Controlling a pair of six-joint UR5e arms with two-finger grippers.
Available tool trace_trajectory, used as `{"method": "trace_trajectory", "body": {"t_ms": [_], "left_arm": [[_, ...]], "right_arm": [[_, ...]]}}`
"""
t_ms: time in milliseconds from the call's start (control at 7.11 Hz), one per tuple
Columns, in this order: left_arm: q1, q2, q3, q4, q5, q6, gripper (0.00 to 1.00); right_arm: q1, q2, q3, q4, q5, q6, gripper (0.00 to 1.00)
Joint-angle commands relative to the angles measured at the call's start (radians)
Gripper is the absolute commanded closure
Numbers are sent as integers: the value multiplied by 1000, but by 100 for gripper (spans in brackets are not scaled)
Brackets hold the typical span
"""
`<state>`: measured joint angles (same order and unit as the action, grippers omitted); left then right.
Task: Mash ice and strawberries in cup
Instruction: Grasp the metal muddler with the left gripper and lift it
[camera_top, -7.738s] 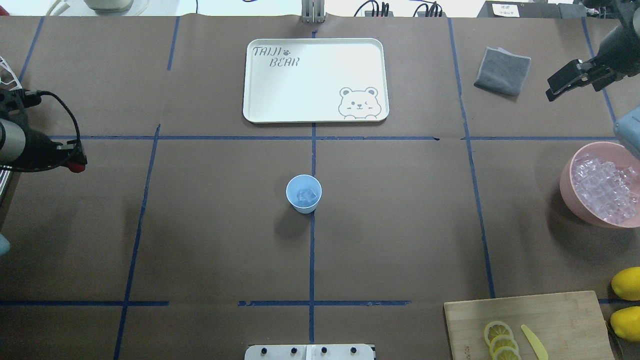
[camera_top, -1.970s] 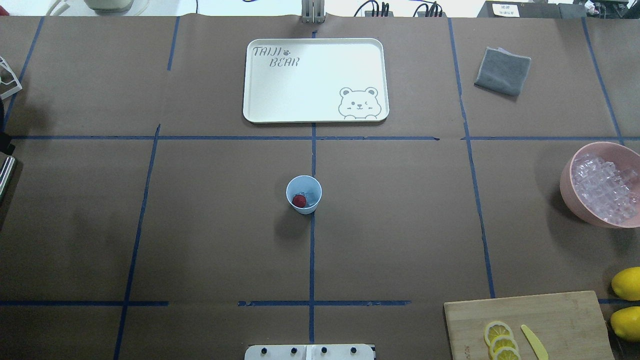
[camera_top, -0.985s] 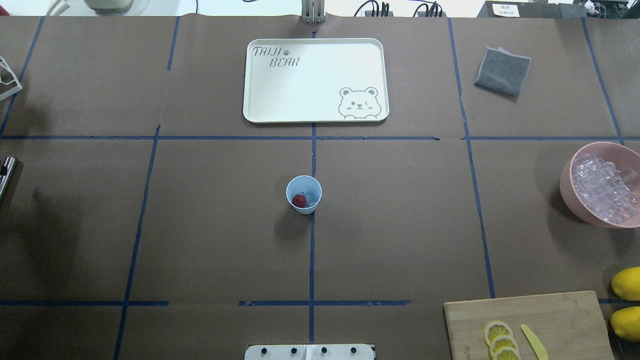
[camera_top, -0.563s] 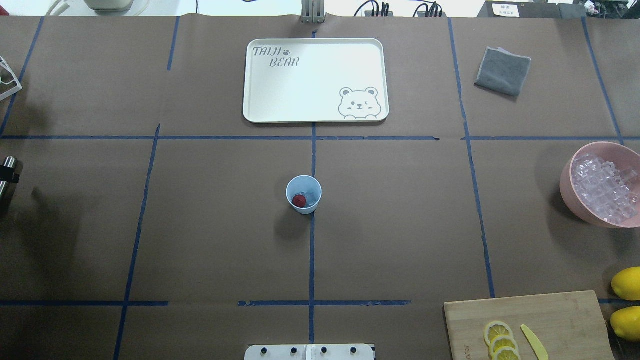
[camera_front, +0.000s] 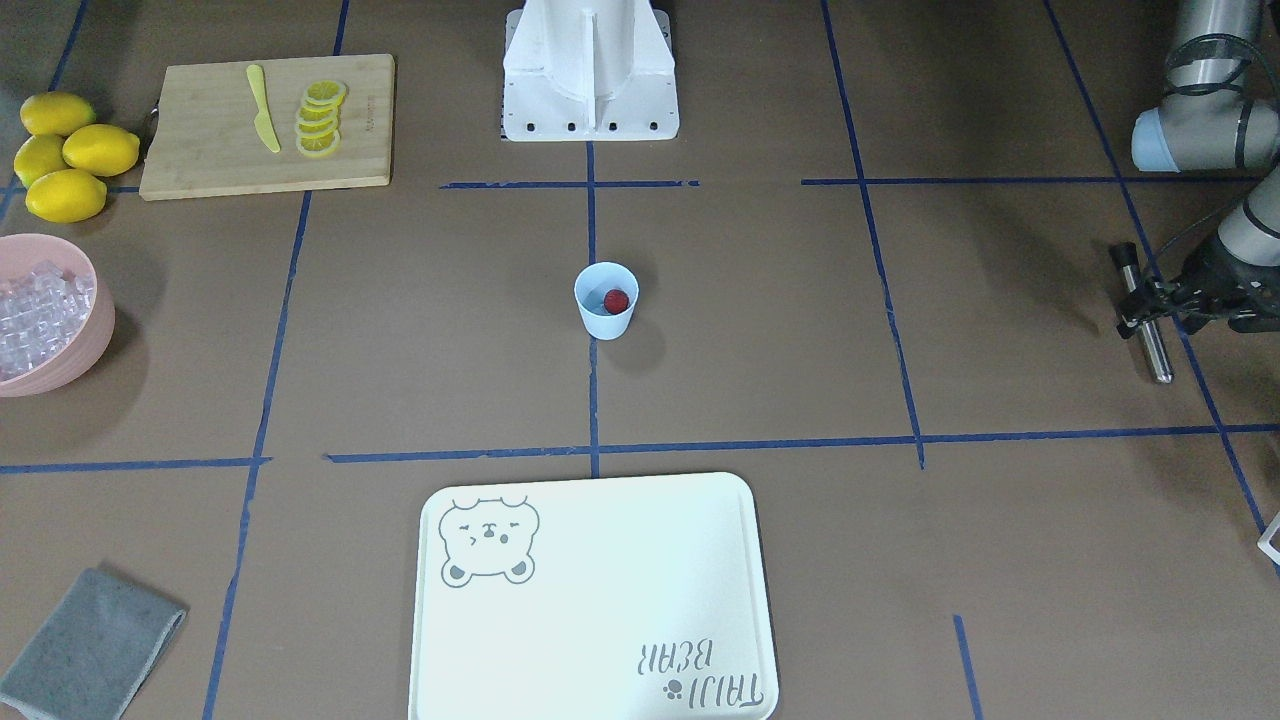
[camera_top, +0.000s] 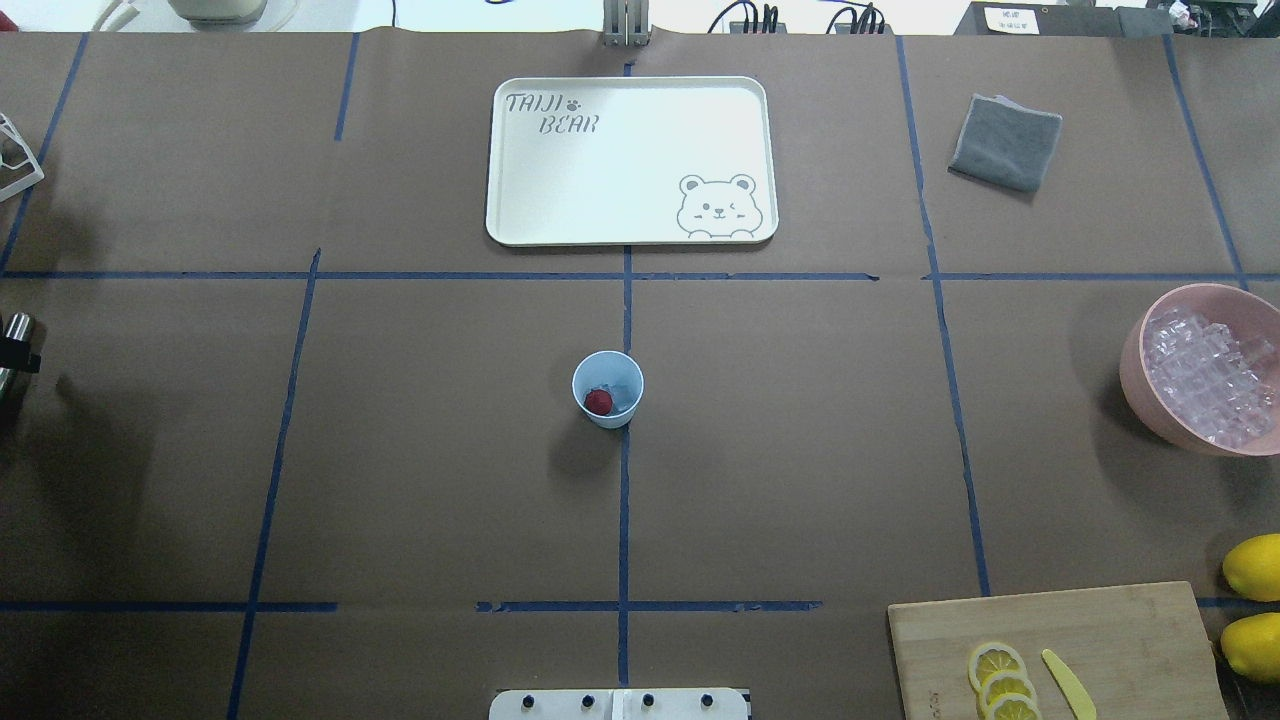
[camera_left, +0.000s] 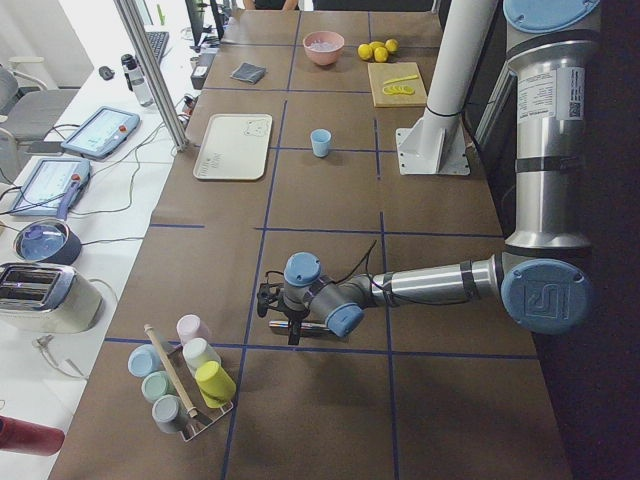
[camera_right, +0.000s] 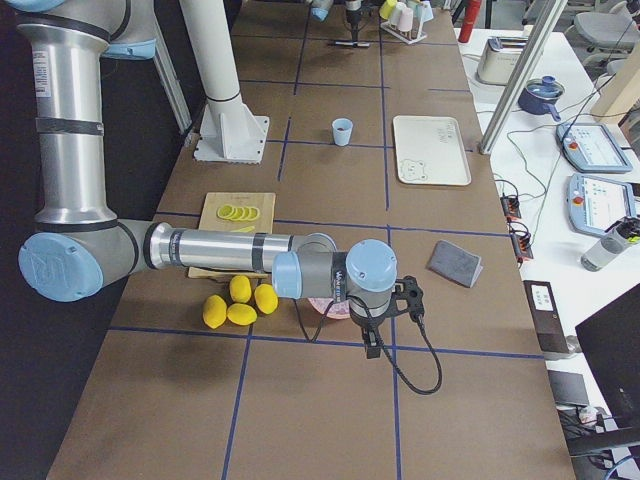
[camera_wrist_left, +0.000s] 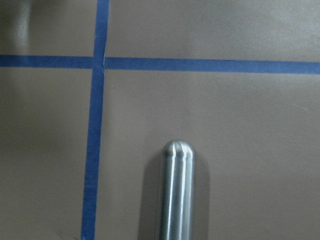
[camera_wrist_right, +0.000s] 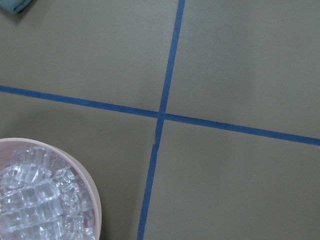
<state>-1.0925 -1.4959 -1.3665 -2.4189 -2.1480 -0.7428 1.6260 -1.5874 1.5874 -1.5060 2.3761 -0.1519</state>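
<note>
Since a moment ago the steel rod (camera_top: 14, 340) at the overhead view's left edge has stayed where it was; nothing else on the table has shifted. The front-facing view shows what the overhead cuts off: the left gripper (camera_front: 1150, 305) open over a slim metal muddler (camera_front: 1143, 312), which lies on the brown paper well apart from the cup (camera_front: 606, 300). The left wrist camera sees only the muddler's rounded steel tip (camera_wrist_left: 178, 187) near crossed blue tape lines (camera_wrist_left: 97, 115).

The pale blue cup (camera_top: 607, 388) stands upright at the table's middle on a tape line, with the dark red strawberry (camera_top: 598, 402) lying inside on clear ice cubes (camera_top: 620, 392). From the front, the berry (camera_front: 616, 300) shows against the cup's inner wall.

The right gripper (camera_right: 385, 330) shows only in the right-side view, hanging above the table near the pink bowl; whether its fingers are apart I cannot tell. Its wrist camera looks down on that pink bowl (camera_wrist_right: 95, 200) heaped with ice.

The front view takes in all four lemons (camera_front: 65, 155) beside the cutting board (camera_front: 200, 150), which carries lemon slices (camera_front: 320, 118) and a yellow knife (camera_front: 260, 122). The bear tray (camera_top: 630, 160) and grey cloth (camera_top: 1005, 142) lie toward the far edge.
</note>
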Motion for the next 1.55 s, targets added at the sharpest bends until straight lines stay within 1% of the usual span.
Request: {"method": "trace_trajectory", "body": {"t_ms": [0,141,281,422,703,985,1126,1266,1407], "left_arm": [[3,-3,7,0,-1,0,0],[8,-3,6,-2,-1,-1,0],[8,-3,7,-3,0,-1,3],[8,-3,7,-3,0,-3,14],[8,-1,10,-3,0,2,46],[6,2,4,-3,-1,-1,83],[2,-1,-5,-2,-7,2,96],[0,5,-52,7,-13,2,100],[-7,5,-98,11,-13,2,100]], "right_arm": [[0,0,-1,0,0,0,0],[0,1,-1,1,0,0,0],[0,1,-1,0,-2,0,0],[0,1,-1,1,-2,0,0],[0,1,-1,1,-2,0,0],[0,1,-1,1,-2,0,0],[0,1,-1,0,-2,0,0],[0,1,-1,0,0,0,0],[0,1,0,0,0,2,0]]}}
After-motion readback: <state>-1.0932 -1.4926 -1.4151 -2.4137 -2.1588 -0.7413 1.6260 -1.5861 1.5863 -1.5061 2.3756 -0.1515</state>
